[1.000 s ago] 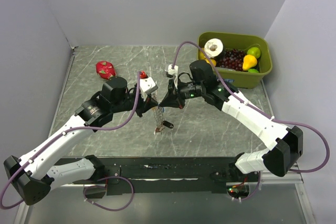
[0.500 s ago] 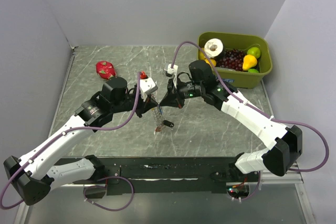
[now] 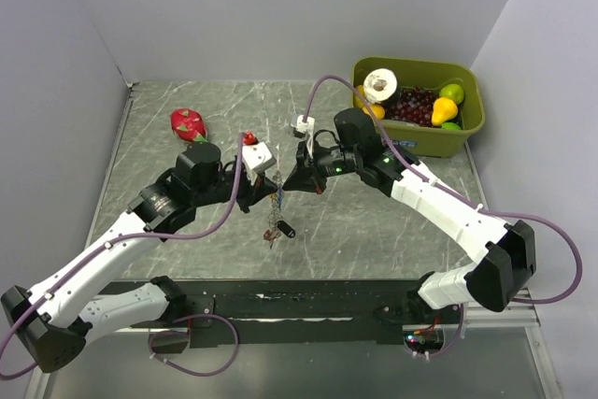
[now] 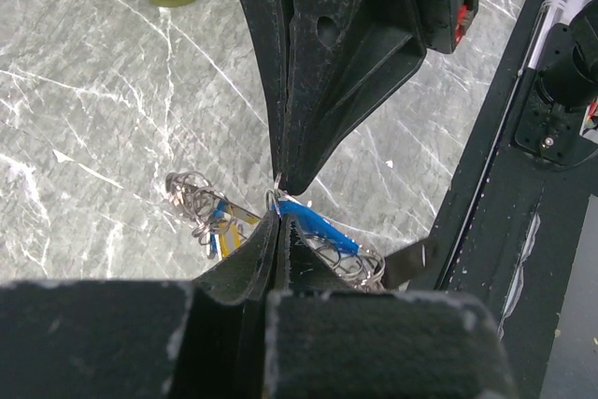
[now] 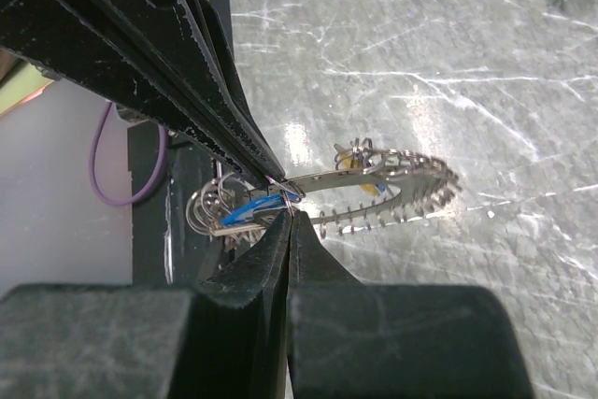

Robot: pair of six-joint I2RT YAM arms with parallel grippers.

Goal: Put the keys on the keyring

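Observation:
Both grippers meet tip to tip above the table's middle. My left gripper (image 3: pixel 270 196) is shut, pinching the end of the keyring (image 5: pixel 392 184), a flat metal band with many small wire loops. My right gripper (image 3: pixel 286 188) is shut on the thin wire loop at the head of a blue key (image 5: pixel 252 210), right against the band's end. The blue key also shows in the left wrist view (image 4: pixel 318 221). Another key with blue and yellow (image 4: pixel 224 226) hangs among wire rings. A black fob (image 3: pixel 286 229) dangles below the bundle.
A green bin (image 3: pixel 467 128) with fruit and a roll of tape stands at the back right. A red dragon fruit (image 3: pixel 188 122) lies at the back left. A small red thing (image 3: pixel 249 138) lies behind the left wrist. The black front rail (image 4: pixel 523 137) runs along the near edge.
Both grippers, still pinched together, have shifted slightly left and toward the front. The hanging bundle and black fob swung left with them.

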